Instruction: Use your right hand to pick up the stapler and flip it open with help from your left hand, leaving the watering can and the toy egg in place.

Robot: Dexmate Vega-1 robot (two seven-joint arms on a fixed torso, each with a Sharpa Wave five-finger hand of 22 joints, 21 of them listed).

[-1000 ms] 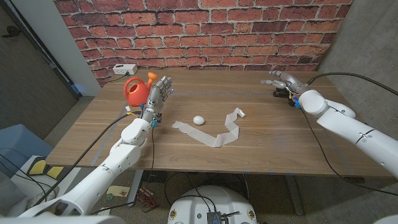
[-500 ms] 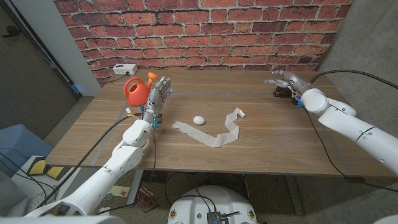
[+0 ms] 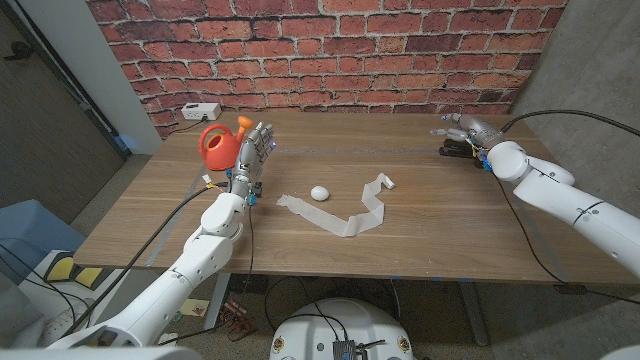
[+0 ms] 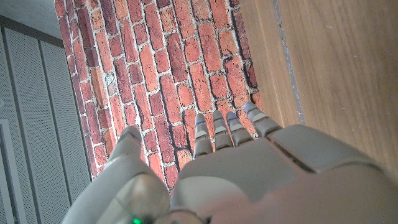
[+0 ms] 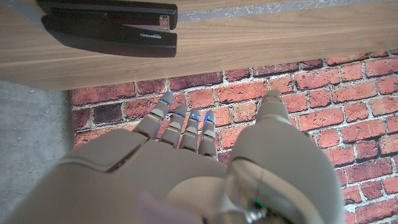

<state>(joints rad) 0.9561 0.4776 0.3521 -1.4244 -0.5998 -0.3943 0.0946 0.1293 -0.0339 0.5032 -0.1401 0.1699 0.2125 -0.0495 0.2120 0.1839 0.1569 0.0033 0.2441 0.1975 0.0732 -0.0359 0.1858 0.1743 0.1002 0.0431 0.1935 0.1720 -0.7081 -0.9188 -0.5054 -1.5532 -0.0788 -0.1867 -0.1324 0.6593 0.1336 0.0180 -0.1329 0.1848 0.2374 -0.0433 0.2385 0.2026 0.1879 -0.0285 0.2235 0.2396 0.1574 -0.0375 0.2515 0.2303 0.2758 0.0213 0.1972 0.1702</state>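
Reach step: right hand [image 3: 466, 131] hovers over the stapler [image 3: 458, 150], fingers spread and empty; next, lower and grip it; left hand [image 3: 254, 152] open.

Both arms wear smooth white rounded shells, with black cables trailing along them. The left hand [image 3: 254, 152] and right hand [image 3: 466, 131] are grey metallic — fingertips marked blue, with what may be a small green light near each wrist.

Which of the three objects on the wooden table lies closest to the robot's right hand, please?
The black stapler, lying by the right hand at the table's far right; the orange plastic watering can and small white toy egg sit further left.
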